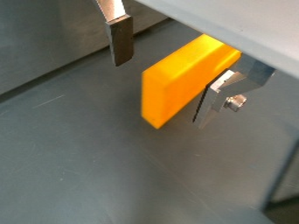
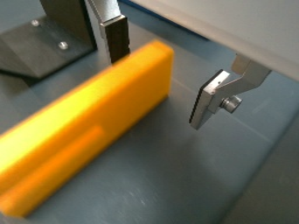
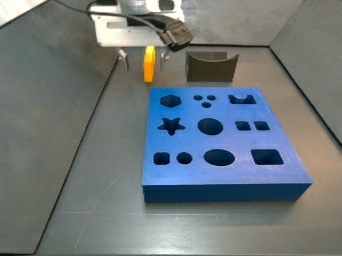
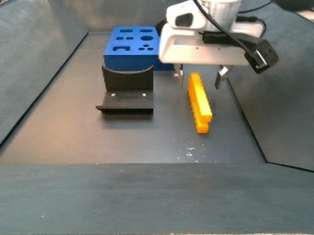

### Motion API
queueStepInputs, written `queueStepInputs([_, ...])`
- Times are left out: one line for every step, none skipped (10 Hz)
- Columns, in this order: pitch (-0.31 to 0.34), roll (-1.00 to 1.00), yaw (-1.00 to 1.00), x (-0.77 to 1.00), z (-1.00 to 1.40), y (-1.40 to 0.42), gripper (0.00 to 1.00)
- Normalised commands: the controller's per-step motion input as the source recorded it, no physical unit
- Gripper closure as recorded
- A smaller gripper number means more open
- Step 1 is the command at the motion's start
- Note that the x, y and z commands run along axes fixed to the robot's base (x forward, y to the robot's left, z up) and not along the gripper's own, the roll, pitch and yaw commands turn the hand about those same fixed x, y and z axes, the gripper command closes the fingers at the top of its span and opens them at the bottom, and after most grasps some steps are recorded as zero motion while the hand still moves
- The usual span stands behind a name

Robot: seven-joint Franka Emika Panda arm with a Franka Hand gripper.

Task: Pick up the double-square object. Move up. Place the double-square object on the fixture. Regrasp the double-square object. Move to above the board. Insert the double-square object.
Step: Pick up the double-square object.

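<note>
The double-square object lies on its narrow side on the grey floor, a slim orange-yellow block stretched out beside the fixture but apart from it; in a side view it shows as a short orange piece just under the arm, near the dark fixture and beyond the far edge of the board; in both wrist views it fills the space between the fingers, an orange slab in one, a long bar running away from the camera in the other.

The gripper hangs directly over the far end of the block, released; its two silver fingers stand on either side of the orange body with clear gaps showing, one finger close to the block's edge, the opposite one set a little away from it; neither pad presses the piece. In a wrist view the gripper straddles the block's end with the grey floor visible below.

The blue board with its cut-out holes lies behind the fixture, well apart from the block; a corner of the fixture shows just beyond one finger.
</note>
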Motion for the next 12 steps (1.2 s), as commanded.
queueStepInputs([-0.027, -0.05, 0.00, -0.02, 0.00, 0.05, 0.00])
queueStepInputs([-0.010, -0.01, 0.00, 0.00, 0.00, 0.00, 0.00])
queueStepInputs([0.000, 0.00, 0.00, 0.00, 0.00, 0.00, 1.00])
queueStepInputs([0.000, 0.00, 0.00, 0.00, 0.00, 0.00, 1.00])
queueStepInputs([0.000, 0.00, 0.00, 0.00, 0.00, 0.00, 1.00])
queueStepInputs([0.000, 0.00, 0.00, 0.00, 0.00, 0.00, 1.00])
queueStepInputs([0.000, 0.00, 0.00, 0.00, 0.00, 0.00, 1.00])
queueStepInputs([0.000, 0.00, 0.00, 0.00, 0.00, 0.00, 1.00])
queueStepInputs([0.000, 0.00, 0.00, 0.00, 0.00, 0.00, 1.00])
queueStepInputs([0.000, 0.00, 0.00, 0.00, 0.00, 0.00, 1.00])
queueStepInputs([0.000, 0.00, 0.00, 0.00, 0.00, 0.00, 1.00])
queueStepInputs([0.000, 0.00, 0.00, 0.00, 0.00, 0.00, 1.00])
